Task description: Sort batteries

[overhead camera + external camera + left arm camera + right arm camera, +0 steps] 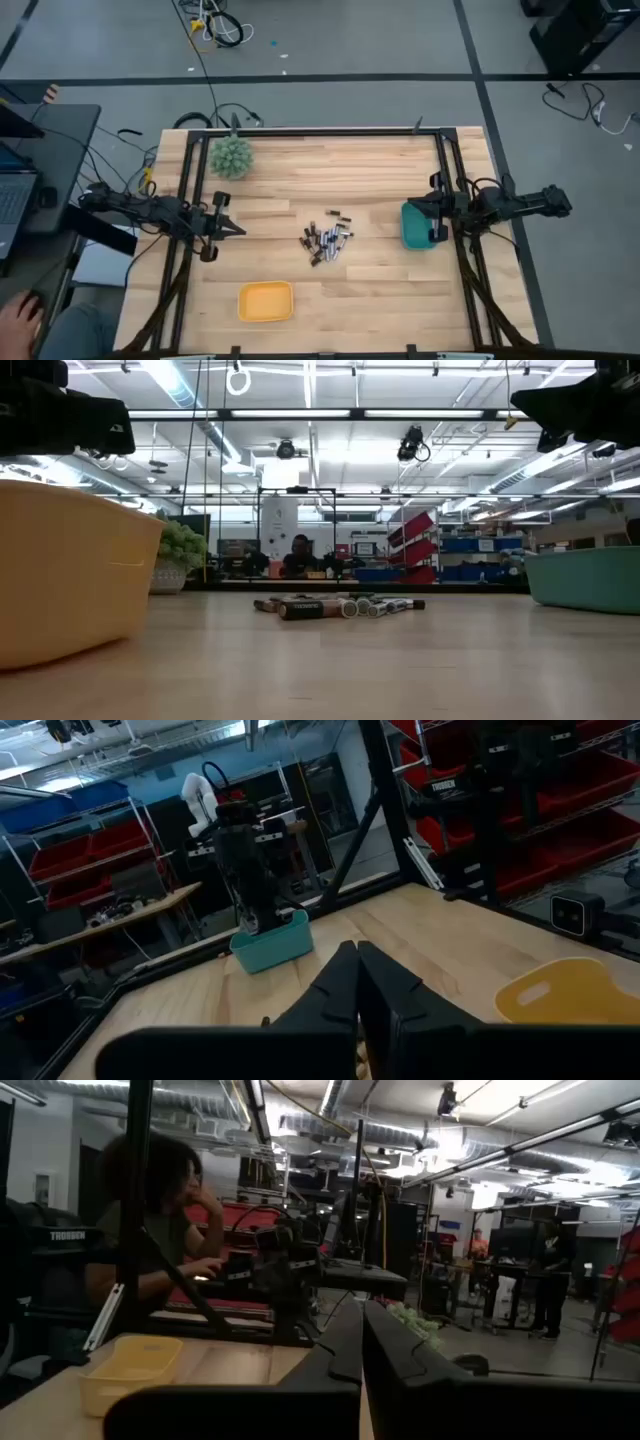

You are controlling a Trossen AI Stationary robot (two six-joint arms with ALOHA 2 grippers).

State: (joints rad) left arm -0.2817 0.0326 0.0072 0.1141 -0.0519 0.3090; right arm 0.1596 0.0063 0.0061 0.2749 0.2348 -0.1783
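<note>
Left gripper (232, 229) hovers mid-left, jaws closed on nothing. The batteries (326, 240) sit heaped at frame center on the surface: probably stiff, slick, rolly, so pinch one across its middle. Right gripper (437, 214), mid-right, likewise closed empty.

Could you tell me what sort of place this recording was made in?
Probably a robotics lab or workshop: shelving with red storage bins stands behind the wooden table, cables trail over the grey floor, and a person works nearby.
</note>
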